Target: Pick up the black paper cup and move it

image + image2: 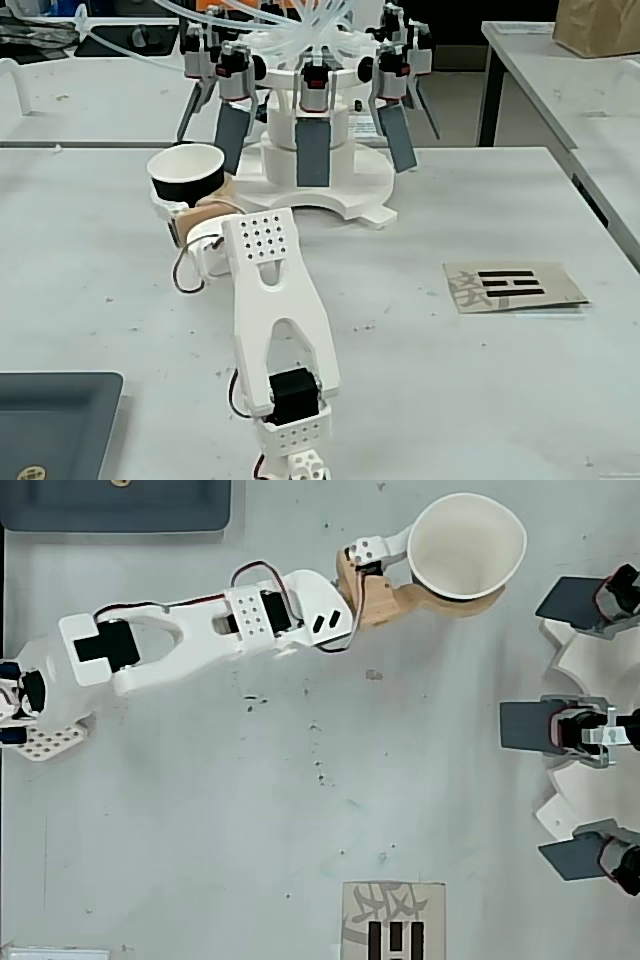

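The small tapered black paper cup (186, 173) with its white lining and rolled rim sits upright in the grasp of the white and tan two-finger gripper (440, 575), one finger on each side of its wall, in the overhead view (466, 546) too. Its rim is squashed slightly out of round there, which suggests a firm squeeze. In the fixed view the cup looks raised off the bench (480, 380), mouth up, though its base is hidden behind the gripper, so I can't be sure. Holding it low on the body and level makes sense for carrying it without tipping.

It hangs near the far left part of the bench in the fixed view, just beside the white machine (315, 180) with dark grey rectangular paddles (312, 152); any swing that way risks a knock.

The bench is pale grey and speckled. A card with black bars (512, 286) lies toward its right edge, and a dark tray (50, 420) sits at the near left corner. More benches stand behind.
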